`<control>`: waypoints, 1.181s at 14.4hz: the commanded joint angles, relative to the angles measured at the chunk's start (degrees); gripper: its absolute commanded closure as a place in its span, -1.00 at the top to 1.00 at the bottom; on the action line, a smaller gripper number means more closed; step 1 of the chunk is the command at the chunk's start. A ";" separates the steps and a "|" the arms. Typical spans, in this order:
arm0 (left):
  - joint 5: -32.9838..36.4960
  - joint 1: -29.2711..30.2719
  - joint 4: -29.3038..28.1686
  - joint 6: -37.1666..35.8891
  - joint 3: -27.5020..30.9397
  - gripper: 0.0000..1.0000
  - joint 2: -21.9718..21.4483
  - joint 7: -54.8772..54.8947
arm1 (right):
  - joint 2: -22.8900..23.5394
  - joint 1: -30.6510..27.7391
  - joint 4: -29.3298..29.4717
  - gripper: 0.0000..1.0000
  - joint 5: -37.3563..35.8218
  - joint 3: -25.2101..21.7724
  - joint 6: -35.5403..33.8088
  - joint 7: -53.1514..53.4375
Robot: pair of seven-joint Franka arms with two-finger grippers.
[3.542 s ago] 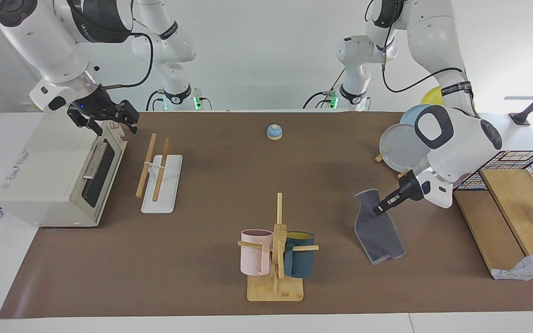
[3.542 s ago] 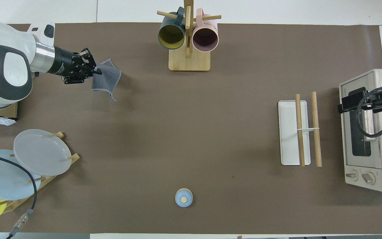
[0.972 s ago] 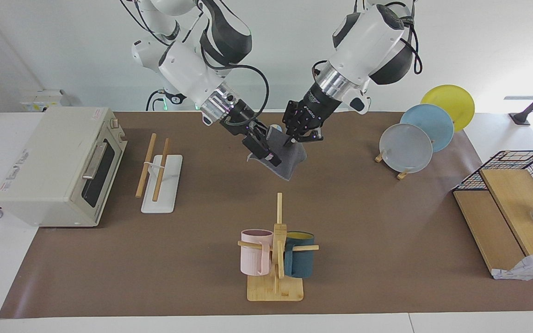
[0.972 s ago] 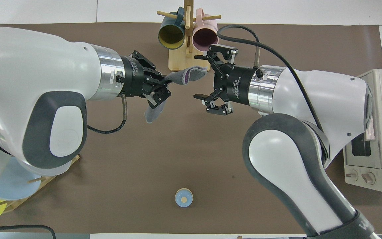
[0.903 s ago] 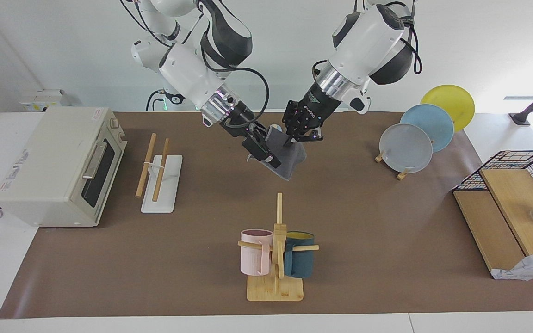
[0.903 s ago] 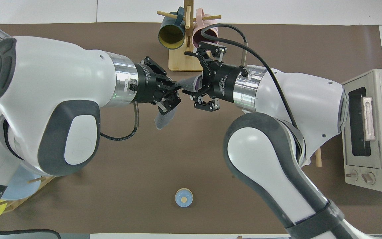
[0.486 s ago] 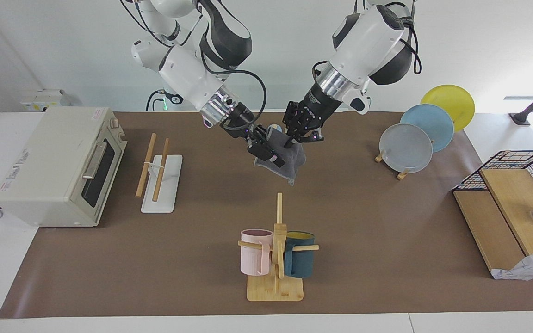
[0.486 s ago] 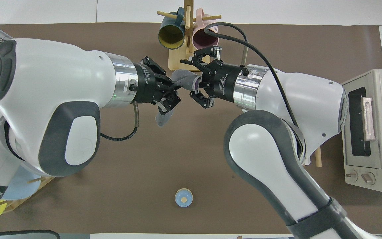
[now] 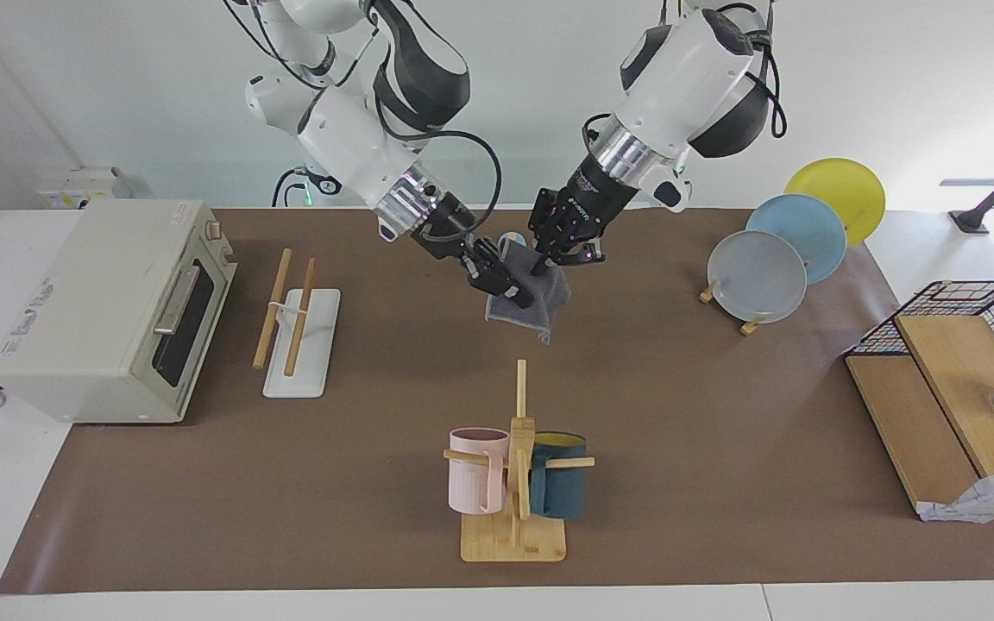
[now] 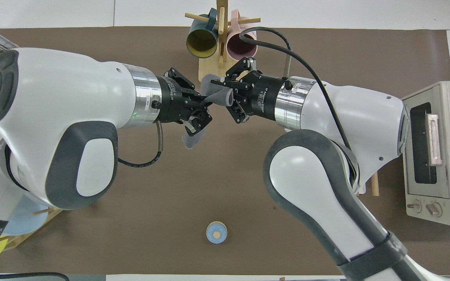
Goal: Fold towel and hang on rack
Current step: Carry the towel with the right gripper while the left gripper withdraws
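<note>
Towel (image 9: pixel 530 297) hangs in the air over the mat between the bell and the mug stand (image 9: pixel 514 483), gripped by both hands close together. The left gripper (image 9: pixel 542 266) pinches its upper edge, and the right gripper (image 9: pixel 519 293) has its fingertips pressed together on the cloth just beside it, so both arms share the load. Held this way, grey face out with a sliver of purple showing in the overhead view, the cloth droops below the two grips; I judge this double hold is meant to pass the towel from the left gripper to the right. How much of a fold is already there is hard to tell, since the grippers hide the top of the cloth.

The rack (image 9: pixel 297 332) stands well apart from the mug stand, toward the right arm's end of the table, beside the oven (image 9: pixel 100 310), both rods bare. The mug stand carries a pink mug (image 9: pixel 473 481) and a teal mug (image 9: pixel 559 485).
</note>
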 commanded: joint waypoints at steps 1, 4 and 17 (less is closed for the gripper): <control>-0.59 -0.63 -2.73 1.02 0.67 0.98 -1.96 1.27 | -2.10 -0.88 -3.53 -1.00 0.44 0.18 -4.91 -12.83; -0.59 -0.63 -2.82 0.93 0.67 1.00 -2.05 2.42 | -4.21 -1.50 -7.57 -1.00 -3.22 -0.17 -8.09 -22.39; -0.41 11.13 -13.27 -1.09 1.11 1.00 -6.88 35.25 | -7.73 -17.66 -11.53 -1.00 -40.41 -0.09 -32.62 -58.43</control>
